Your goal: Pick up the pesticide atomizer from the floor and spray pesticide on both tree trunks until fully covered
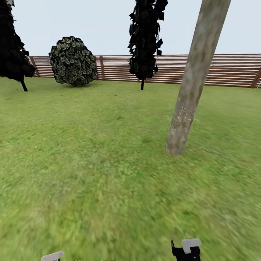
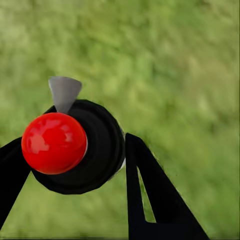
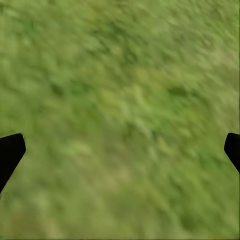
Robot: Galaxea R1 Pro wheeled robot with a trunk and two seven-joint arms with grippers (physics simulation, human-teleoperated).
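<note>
Left gripper (image 2: 75, 165) clamped on the small black, red-capped pesticide atomizer (image 2: 75, 147), centre-left of the left wrist view; likely light, rigid and smooth, best held round its body. Right gripper (image 3: 120, 150) spread, empty. Pale mottled tree trunk (image 1: 194, 78) at upper right, white-flecked.

Open lawn (image 1: 90, 163) all round; only the tree trunk (image 1: 192, 79) stands ahead-right.

The pesticide atomizer (image 2: 75, 147), dark-bodied with a glossy red top, sits clamped between the left gripper's (image 2: 75, 165) black fingers above the lawn (image 1: 90, 163). One pale, blotchy tree trunk (image 1: 192, 83) rises slanted from the grass, white specks (image 1: 183, 117) dusting its lower part.
</note>
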